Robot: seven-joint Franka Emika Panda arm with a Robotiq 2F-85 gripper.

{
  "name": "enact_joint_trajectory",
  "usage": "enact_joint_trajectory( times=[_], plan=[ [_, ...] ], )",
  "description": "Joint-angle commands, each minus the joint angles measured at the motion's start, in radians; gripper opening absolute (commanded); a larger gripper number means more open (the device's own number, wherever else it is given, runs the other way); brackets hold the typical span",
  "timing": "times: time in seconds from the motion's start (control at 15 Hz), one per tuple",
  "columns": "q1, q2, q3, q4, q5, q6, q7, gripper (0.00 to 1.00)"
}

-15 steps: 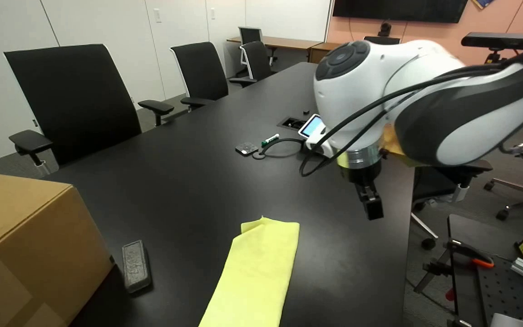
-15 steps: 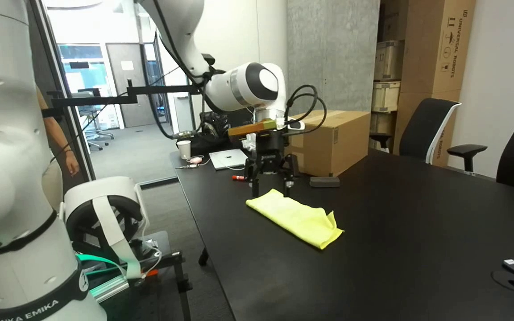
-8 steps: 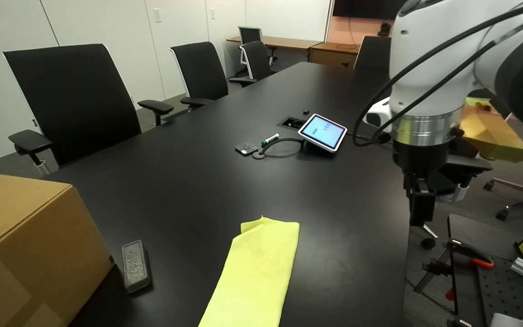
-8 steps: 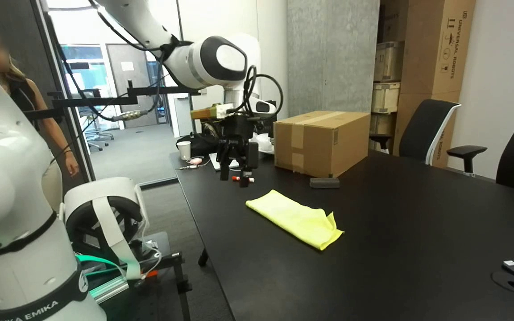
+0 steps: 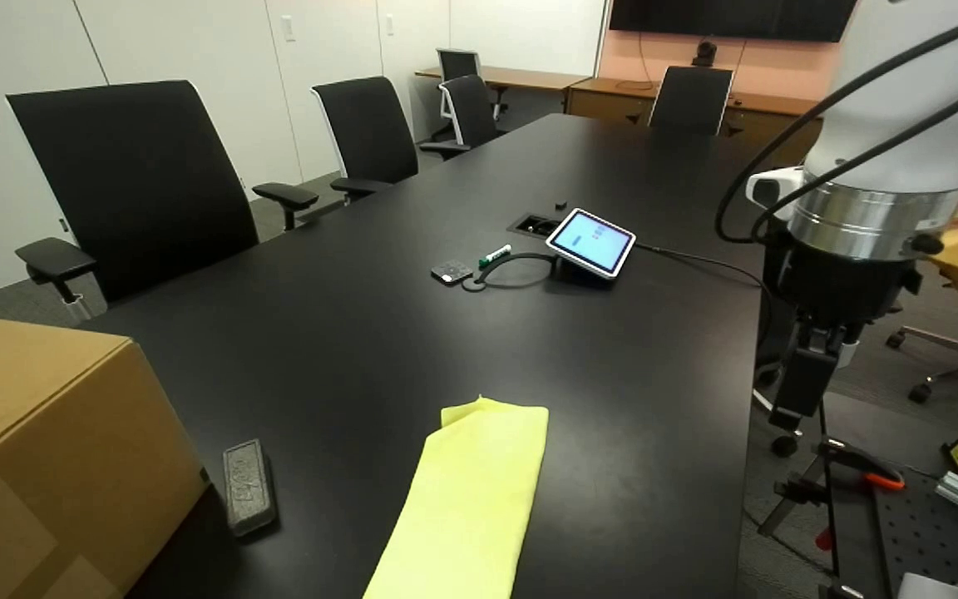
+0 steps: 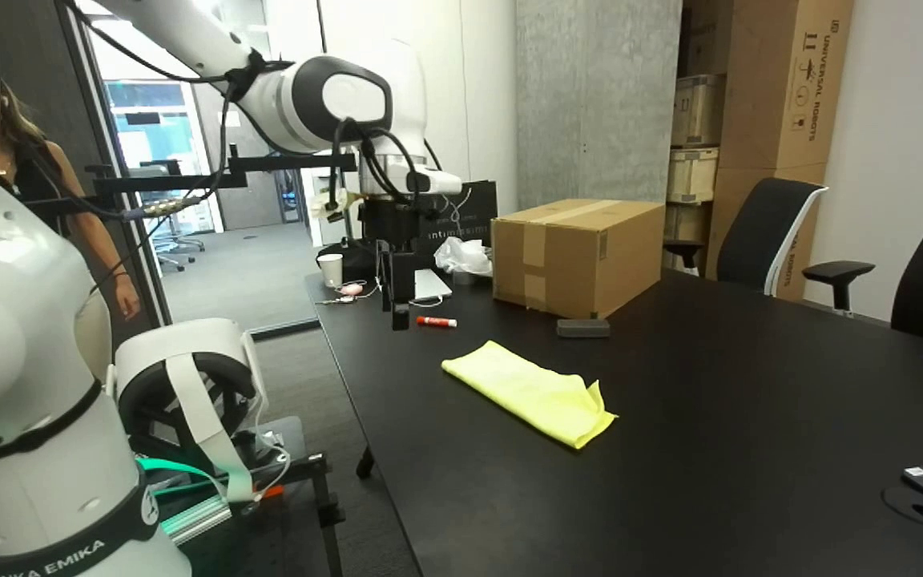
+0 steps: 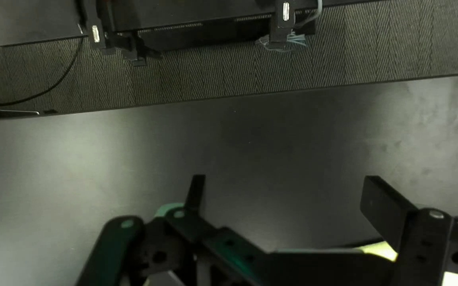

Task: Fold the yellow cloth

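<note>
The yellow cloth (image 5: 466,499) lies on the black table as a long, narrow folded strip, with its near end cut off in this exterior view. A small rumpled corner sticks up at one end, seen in both exterior views; the whole strip shows in an exterior view (image 6: 530,393). My gripper (image 5: 795,408) hangs in the air by the table's edge, apart from the cloth. It also shows in an exterior view (image 6: 400,316). In the wrist view the gripper (image 7: 284,178) is open with nothing between its fingers. A bit of the cloth (image 7: 380,250) shows behind the right finger.
A cardboard box (image 6: 582,256) and a dark eraser-like block (image 6: 583,328) stand beyond the cloth. A red marker (image 6: 436,321) lies near the gripper. A tablet (image 5: 591,243) with a cable sits farther along the table. The table's edge (image 7: 229,97) crosses the wrist view.
My gripper has moved away from the cloth toward the table's edge and turned, leftward in one exterior view and rightward in another. The tablet is now uncovered. The cloth has not moved.
</note>
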Motion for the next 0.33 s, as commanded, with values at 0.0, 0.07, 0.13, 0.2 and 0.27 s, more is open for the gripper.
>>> enact_joint_trajectory(
  times=[0.0,0.07,0.13,0.2,0.27],
  plan=[
    [-0.035,-0.11,0.081,-0.108,-0.056,0.088,0.132,1.0],
    [-0.041,-0.127,0.1,-0.126,-0.085,0.093,0.155,1.0],
    [-0.028,-0.057,0.07,-0.067,-0.037,0.053,0.093,1.0],
    [-0.033,-0.073,0.086,-0.085,-0.054,0.061,0.116,1.0],
    [-0.035,-0.085,0.095,-0.097,-0.06,0.063,0.127,1.0]
  ],
)
